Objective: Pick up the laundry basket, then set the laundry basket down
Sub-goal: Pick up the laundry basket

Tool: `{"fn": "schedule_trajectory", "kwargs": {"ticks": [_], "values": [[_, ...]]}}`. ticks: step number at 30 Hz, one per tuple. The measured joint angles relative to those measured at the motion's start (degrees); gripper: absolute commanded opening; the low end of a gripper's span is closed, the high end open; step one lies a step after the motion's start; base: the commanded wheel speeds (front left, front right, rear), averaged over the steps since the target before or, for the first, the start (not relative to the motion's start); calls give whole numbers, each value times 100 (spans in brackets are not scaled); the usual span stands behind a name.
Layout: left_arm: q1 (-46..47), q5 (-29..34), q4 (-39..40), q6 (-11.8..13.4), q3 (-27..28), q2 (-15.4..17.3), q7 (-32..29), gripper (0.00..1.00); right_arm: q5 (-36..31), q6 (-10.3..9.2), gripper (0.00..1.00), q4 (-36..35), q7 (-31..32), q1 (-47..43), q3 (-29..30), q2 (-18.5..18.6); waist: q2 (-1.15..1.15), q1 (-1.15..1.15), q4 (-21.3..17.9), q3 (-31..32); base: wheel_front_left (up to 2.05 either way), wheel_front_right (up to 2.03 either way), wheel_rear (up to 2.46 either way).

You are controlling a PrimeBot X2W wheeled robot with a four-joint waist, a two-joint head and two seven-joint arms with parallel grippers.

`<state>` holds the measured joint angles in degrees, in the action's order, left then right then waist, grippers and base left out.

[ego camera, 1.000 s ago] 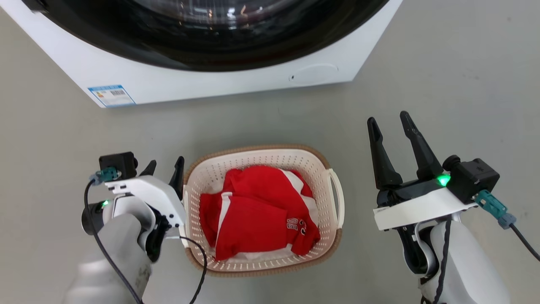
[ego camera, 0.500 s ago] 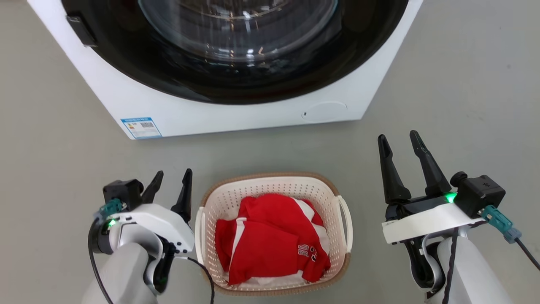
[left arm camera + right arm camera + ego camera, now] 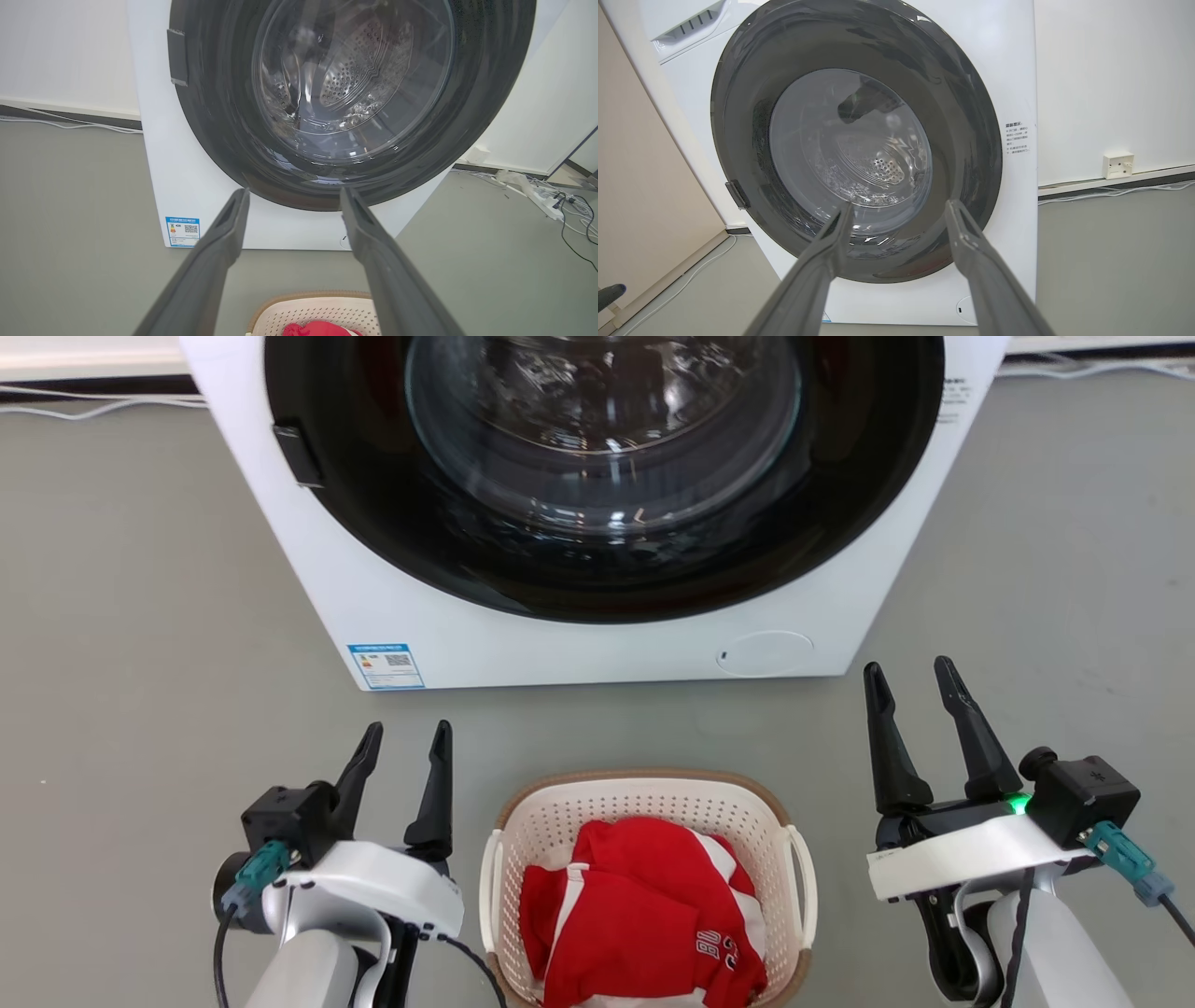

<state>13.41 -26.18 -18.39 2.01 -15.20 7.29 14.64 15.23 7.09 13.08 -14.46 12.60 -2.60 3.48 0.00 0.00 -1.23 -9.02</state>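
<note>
Fingers of the left gripper are spread apart with nothing between them, and so are those of the right gripper (each pair points up the head view, toward the washing machine). Between the two grippers, on the grey floor, sits the laundry basket: cream-white, perforated, with a brown woven-look rim and a white loop at each side. In the head view the left gripper's white housing is just beside the left handle, its fingers clear of it. The right gripper stands a little farther from the right handle. A crumpled red and white garment lies inside, with white characters printed on it. The bottom edge of the head view cuts off the basket's near end. Ahead, apart from the basket, the machine shows its dark-ringed glass door and a blue label at the lower left of its front. In both wrist views the fingers frame that door, and the perforated drum shows through the glass.
</note>
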Motion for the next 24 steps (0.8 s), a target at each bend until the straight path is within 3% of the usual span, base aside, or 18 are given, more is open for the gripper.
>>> {"fn": "schedule_trajectory", "kwargs": {"ticks": [9,24], "values": [[-503,450,712,-1,447,-212,0,100,-51,0,100,-118,0,-221,31,5,0,0,211,270,0,0,0],[-886,949,1006,-92,790,-424,0,100,-163,0,100,-191,0,-459,124,-1,0,0,286,514,0,0,0]]}}
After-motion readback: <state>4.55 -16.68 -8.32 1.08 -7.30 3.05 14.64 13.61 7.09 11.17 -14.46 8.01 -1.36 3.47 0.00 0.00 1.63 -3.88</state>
